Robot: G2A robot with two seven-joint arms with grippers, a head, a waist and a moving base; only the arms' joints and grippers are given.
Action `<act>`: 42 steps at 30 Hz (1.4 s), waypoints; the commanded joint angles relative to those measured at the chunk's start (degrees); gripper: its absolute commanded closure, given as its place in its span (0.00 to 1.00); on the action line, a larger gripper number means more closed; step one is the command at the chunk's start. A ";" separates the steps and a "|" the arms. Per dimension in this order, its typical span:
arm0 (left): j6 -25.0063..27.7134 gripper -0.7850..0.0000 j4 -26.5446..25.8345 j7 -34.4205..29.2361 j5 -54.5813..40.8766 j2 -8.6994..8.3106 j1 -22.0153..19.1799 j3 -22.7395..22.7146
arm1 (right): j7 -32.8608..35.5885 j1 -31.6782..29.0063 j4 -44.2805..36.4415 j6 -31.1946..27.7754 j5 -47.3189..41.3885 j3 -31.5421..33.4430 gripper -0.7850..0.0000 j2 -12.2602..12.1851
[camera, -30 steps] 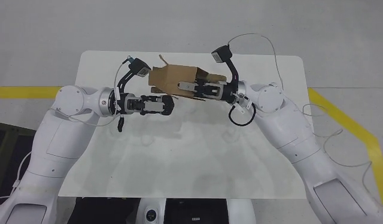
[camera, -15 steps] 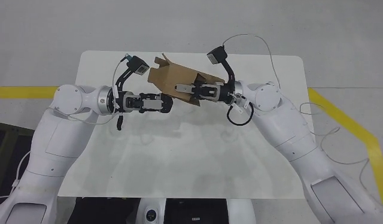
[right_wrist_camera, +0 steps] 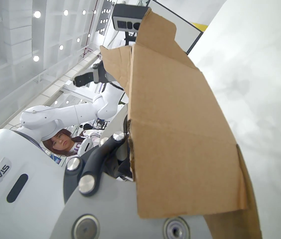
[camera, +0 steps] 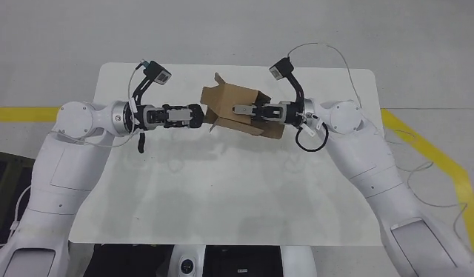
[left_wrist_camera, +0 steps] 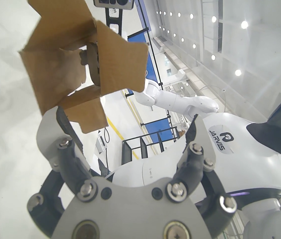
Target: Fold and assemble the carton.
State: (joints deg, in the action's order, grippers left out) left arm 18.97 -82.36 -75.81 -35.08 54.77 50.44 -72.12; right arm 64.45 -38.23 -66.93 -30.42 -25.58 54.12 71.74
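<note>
Carton (camera: 229, 103) half-formed with loose flaps, held above the counter (camera: 222, 203) near its far side. Right pincer (camera: 246, 110) looks pinched on one wall. Single grip, so a push could pivot the carton or crease that panel. Left pincer (left_wrist_camera: 126, 118) spread wide, one finger right at a loose flap: snag risk. Forearms level, facing each other.

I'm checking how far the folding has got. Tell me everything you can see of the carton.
The carton is brown corrugated cardboard, opened into a skewed tube with loose flaps splayed at both ends, none closed. It is held tilted over the far middle of the table. The right end effector grips one wall; the open left end effector sits at the other end beside a small flap.
</note>
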 commanded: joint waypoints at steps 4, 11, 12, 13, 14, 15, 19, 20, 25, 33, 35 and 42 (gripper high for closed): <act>0.30 0.00 1.84 1.06 4.01 -0.15 -0.83 -0.19 | 4.66 -0.54 -0.11 1.45 -1.25 1.27 1.00 -0.61; 2.14 0.00 3.55 3.06 12.18 -0.03 -1.36 2.13 | 8.00 -1.48 -1.09 1.58 -4.08 3.21 1.00 -1.21; 2.04 0.00 3.78 2.98 12.49 0.02 -1.43 2.52 | 8.29 -1.60 -1.25 1.55 -4.46 3.44 1.00 -1.26; 1.97 0.00 4.05 3.02 13.09 0.05 -1.60 2.86 | 8.51 -1.70 -1.39 1.50 -4.69 3.66 1.00 -1.32; 1.89 0.00 4.31 3.10 13.52 0.10 -1.74 3.21 | 8.65 -1.80 -1.54 1.42 -4.92 3.86 1.00 -1.37; 1.81 0.00 4.52 3.10 13.89 0.15 -1.90 3.56 | 8.85 -1.90 -1.68 1.41 -5.10 4.01 1.00 -1.42; 2.00 0.00 5.28 3.24 16.41 0.26 -2.53 4.72 | 9.17 -2.12 -2.66 1.47 -5.68 4.14 1.00 -1.45; 2.08 0.00 5.47 3.42 16.89 0.28 -2.63 4.95 | 9.28 -2.14 -2.84 1.43 -5.88 4.20 1.00 -1.45; 2.25 0.00 5.83 3.57 17.64 0.37 -2.91 5.68 | 9.61 -2.16 -3.61 1.31 -6.62 4.16 1.00 -1.40; 2.56 0.00 4.68 1.95 17.15 0.42 -2.83 6.68 | 9.88 -1.98 -4.22 1.37 -7.10 3.27 1.00 -1.11; 2.83 0.00 4.12 1.36 16.64 0.38 -2.74 6.70 | 10.06 -1.81 -4.20 1.35 -7.29 2.79 1.00 -0.95; 2.92 0.00 3.60 0.81 16.10 0.24 -2.47 6.58 | 10.90 -1.00 -3.86 1.49 -8.09 1.12 1.00 -0.40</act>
State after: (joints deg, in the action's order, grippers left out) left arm 21.90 -78.75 -75.01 -19.08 55.03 47.96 -65.54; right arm 75.29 -39.32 -70.84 -29.02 -33.66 55.38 71.29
